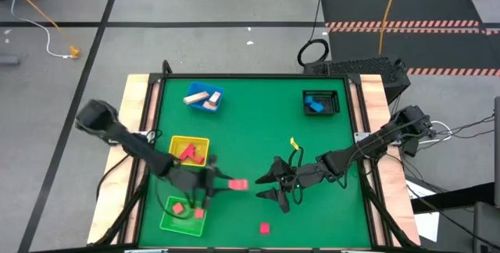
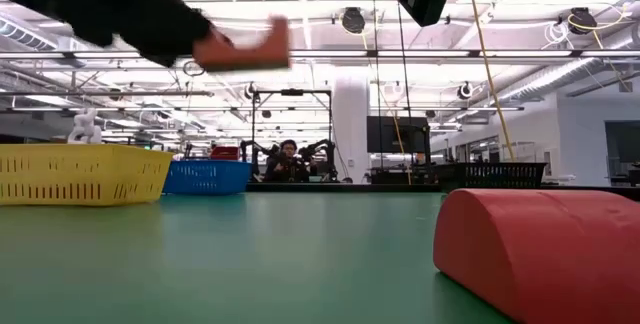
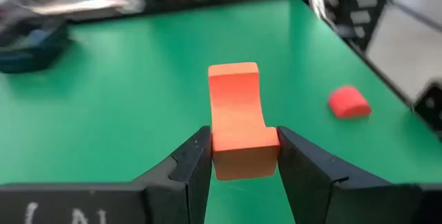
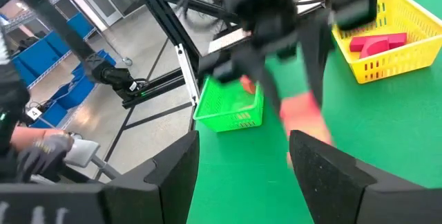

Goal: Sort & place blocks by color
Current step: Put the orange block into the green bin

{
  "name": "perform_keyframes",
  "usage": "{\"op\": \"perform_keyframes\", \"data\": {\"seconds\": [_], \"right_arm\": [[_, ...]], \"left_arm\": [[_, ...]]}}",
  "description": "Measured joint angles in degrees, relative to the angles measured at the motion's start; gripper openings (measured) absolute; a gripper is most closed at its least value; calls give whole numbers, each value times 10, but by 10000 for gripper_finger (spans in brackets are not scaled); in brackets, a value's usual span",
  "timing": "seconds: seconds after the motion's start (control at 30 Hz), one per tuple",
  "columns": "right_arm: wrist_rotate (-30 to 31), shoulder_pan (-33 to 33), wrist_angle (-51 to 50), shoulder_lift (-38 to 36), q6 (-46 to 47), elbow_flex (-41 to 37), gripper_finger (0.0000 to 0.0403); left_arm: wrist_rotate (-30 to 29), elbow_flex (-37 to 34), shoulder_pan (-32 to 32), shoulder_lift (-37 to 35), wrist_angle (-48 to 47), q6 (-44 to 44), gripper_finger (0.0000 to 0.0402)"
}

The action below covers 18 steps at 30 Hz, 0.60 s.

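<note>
Left claw (image 3: 238, 158): pinching an orange-red arched block (image 3: 238, 117) by its two side faces; the block sticks out forward past the fingertips, arch cut-out facing up in the left wrist view.
Left claw, height: lifted clear of the green worktop (image 1: 258, 120); the low view shows the block (image 2: 245, 49) in the air, well above the surface.
Left claw, position: near the front left of the worktop, between the yellow tray (image 1: 190, 151) and the green tray (image 1: 184, 215); the held block (image 1: 237, 183) points toward the right claw.
Right claw (image 1: 268, 183): fingers spread, nothing between them; it sits just beside the held block, facing the left claw across a small gap.
Right wrist view: the left arm (image 4: 276, 23) fills the middle, blurred, with the held block (image 4: 304, 113) below it.
Loose block: a red half-round piece (image 1: 265, 227) lies on the worktop in front of both claws, near the front edge; seen close in the low view (image 2: 540, 249), flat side down.
Green tray contents: two pink-red blocks (image 1: 178, 208), just beside the left claw.
Yellow tray contents: red pieces (image 1: 187, 152); exact count cannot be told.
Blue tray (image 1: 205, 98): far from the left claw, toward the back; holds tan wood blocks (image 1: 196, 97).
Black mesh basket (image 1: 321, 103): back right, beyond the right claw; a blue block (image 1: 316, 106) inside.
</note>
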Motion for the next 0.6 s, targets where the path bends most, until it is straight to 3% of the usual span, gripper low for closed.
{"op": "perform_keyframes", "data": {"seconds": [0.3,0.6], "right_arm": [[0,0,0,0,0,0,215],[0,0,0,0,0,0,215]], "left_arm": [[-124,-134,-41,-236,-21,-16,149],[-186,-167,-41,-378,-199,-123,149]]}}
